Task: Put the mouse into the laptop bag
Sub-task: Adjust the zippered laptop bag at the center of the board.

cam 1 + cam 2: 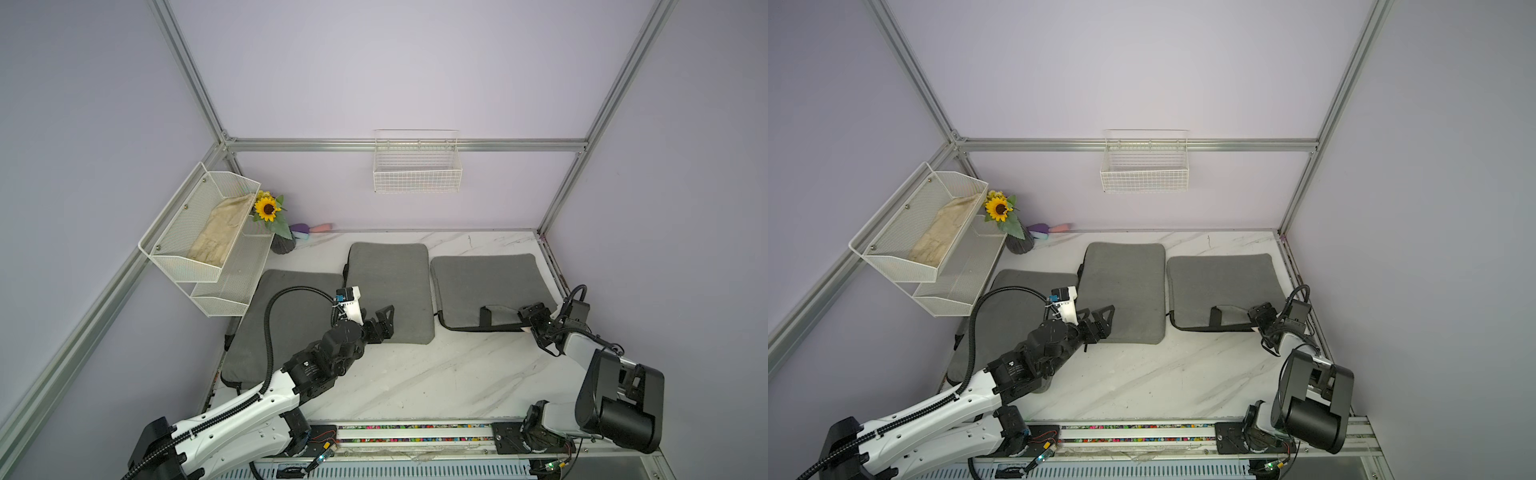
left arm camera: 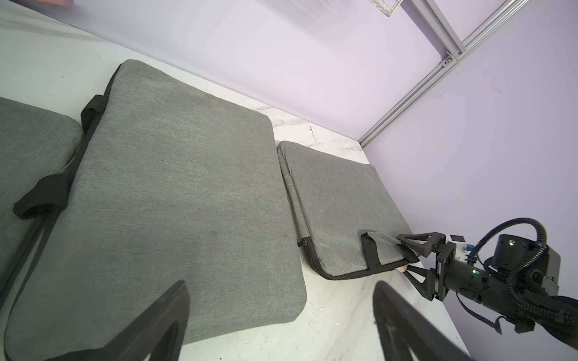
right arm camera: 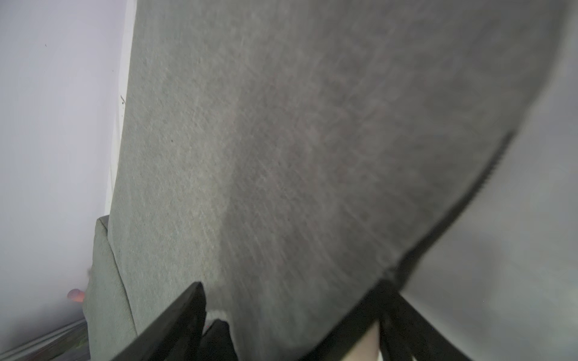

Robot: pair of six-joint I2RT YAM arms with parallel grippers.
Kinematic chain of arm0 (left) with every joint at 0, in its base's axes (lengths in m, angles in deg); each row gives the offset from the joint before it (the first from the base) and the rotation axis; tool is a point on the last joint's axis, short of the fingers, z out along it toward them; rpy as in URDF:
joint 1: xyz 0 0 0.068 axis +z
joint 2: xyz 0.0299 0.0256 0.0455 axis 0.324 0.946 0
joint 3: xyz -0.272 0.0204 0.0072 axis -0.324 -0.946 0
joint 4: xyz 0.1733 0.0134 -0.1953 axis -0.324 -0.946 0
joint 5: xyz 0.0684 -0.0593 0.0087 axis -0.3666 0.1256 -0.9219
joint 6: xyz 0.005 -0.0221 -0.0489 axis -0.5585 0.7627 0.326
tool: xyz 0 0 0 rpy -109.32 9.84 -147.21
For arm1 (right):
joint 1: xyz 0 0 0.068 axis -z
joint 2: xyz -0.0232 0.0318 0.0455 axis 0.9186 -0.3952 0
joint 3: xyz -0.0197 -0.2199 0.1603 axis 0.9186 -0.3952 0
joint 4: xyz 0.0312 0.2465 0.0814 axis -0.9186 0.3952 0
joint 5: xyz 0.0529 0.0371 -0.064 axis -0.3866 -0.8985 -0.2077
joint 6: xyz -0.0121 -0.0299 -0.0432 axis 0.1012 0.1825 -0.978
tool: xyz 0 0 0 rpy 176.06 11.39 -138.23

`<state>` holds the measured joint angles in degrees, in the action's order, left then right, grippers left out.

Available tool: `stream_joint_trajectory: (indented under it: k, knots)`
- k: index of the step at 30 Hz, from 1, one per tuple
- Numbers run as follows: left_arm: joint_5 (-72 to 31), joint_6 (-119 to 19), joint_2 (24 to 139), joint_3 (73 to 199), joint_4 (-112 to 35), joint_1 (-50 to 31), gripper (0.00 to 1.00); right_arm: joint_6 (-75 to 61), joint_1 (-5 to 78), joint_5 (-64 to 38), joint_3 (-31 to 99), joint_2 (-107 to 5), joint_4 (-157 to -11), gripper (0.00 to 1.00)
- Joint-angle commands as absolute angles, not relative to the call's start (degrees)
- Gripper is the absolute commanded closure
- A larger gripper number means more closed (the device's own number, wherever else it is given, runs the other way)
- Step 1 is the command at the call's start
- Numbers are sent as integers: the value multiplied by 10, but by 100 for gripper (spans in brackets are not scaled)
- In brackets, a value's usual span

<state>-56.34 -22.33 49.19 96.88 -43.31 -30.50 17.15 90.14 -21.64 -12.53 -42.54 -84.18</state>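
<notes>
1. Over the near edge of the middle bag, the left gripper: jaws spread wide, nothing between them, touching nothing
2. At the near corner of the laptop bag on the right arm's side of the middle bag, the right gripper: released, jaws well apart, one finger above the lifted flap and one below it, not closed on the fabric
3. Of the mouse, just a pale sliver at that bag's opening, under the flap, between the right gripper's fingers, with the rest hidden by fabric
4. Only in the left wrist view: a side-on look at the gap between the right gripper's fingers; in the right wrist view, little beyond blurred grey fabric
5. Only in the top views: a mesh shelf and a sunflower, both beyond the third bag on the left arm's side of the middle bag
6. Counted: three grey bags, two grippers, one mouse, one shelf, one sunflower, and one wire basket on the wall behind the middle bag
</notes>
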Motion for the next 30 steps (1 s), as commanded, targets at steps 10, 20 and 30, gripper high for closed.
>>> stream_joint_trajectory:
  k: [10, 20, 30]
  knots:
    - [-541, -214, 498, 952, -415, -287, 10, 208, 819, -183, -79, -465, -868, 47]
    - [-510, -209, 523, 959, -406, -279, 10, 195, 820, -187, -75, -474, -868, 55]
    - [-492, -208, 533, 964, -402, -277, 10, 233, 848, -131, -54, -479, -856, 72]
